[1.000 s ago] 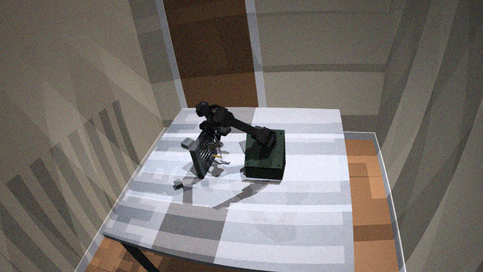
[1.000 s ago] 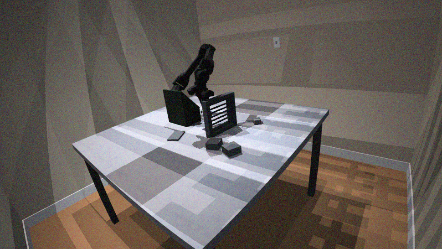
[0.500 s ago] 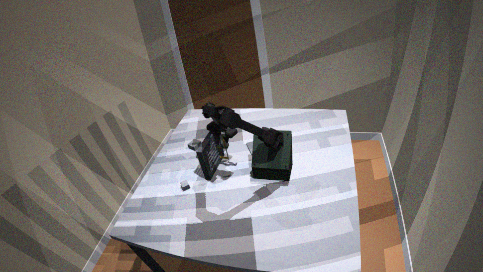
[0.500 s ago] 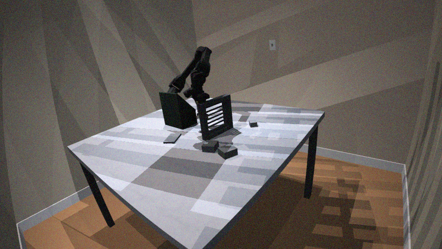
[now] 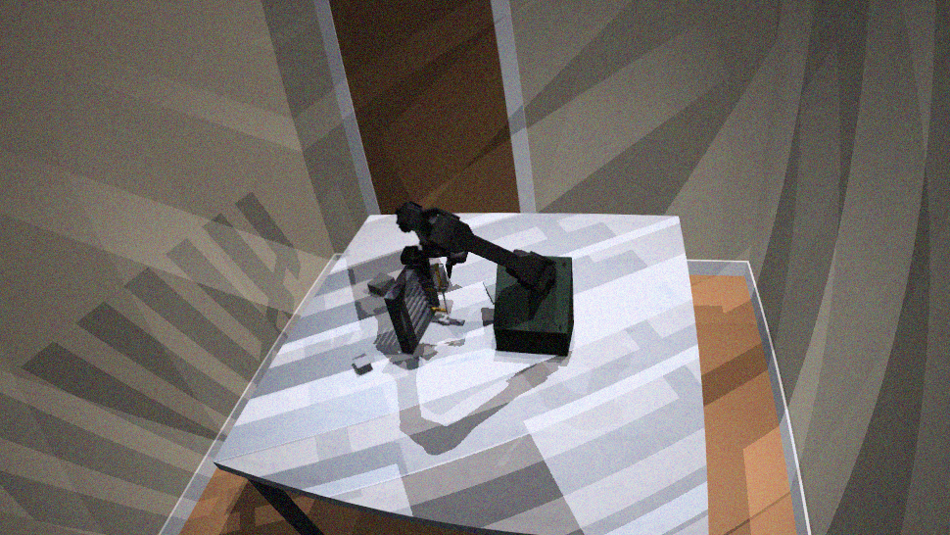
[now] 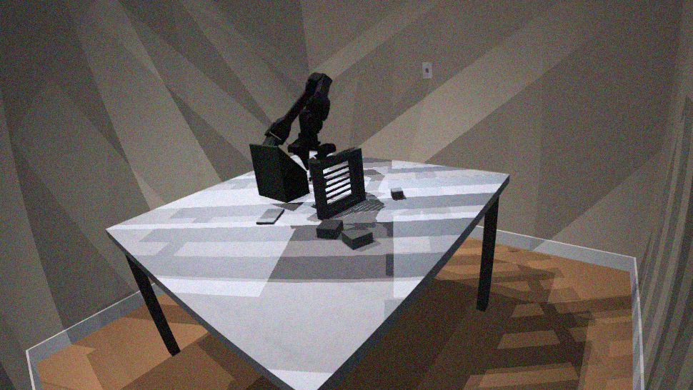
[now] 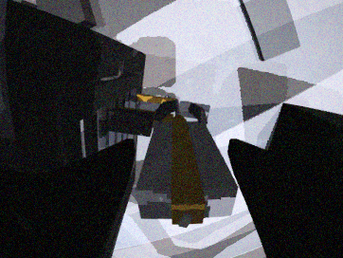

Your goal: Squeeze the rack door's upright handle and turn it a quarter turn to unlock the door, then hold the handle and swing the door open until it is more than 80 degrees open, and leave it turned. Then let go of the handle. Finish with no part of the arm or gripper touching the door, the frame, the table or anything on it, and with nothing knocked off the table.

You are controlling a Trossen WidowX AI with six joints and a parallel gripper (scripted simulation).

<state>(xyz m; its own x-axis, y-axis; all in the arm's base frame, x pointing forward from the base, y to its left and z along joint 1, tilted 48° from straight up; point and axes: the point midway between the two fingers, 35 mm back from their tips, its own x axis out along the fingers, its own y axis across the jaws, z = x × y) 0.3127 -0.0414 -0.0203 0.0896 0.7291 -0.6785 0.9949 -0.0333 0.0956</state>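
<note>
The gripper stands a little over half open astride the rack door's handle, its two fingers apart on either side and gripping nothing. Daylight shows beside the one handle in the wrist view, probably because the arm is about to grip and wants room to close its fingers around the handle. How far the door has swung, and whether the latch is fully turned, cannot be told from these angles.

At seven o'clock from the gripper in the top view stands the one rack, upright on the table, its slatted face apparently set toward the arm to put the handle in reach. One slab lies flat at four o'clock; beyond it, in the same direction, one base box lifts the arm, likely for a reach from above.

Three blocks lie loose in the exterior view: two close together at six o'clock from the rack, one small one at three. They look like obstacles, a reason to withdraw upward with care.
</note>
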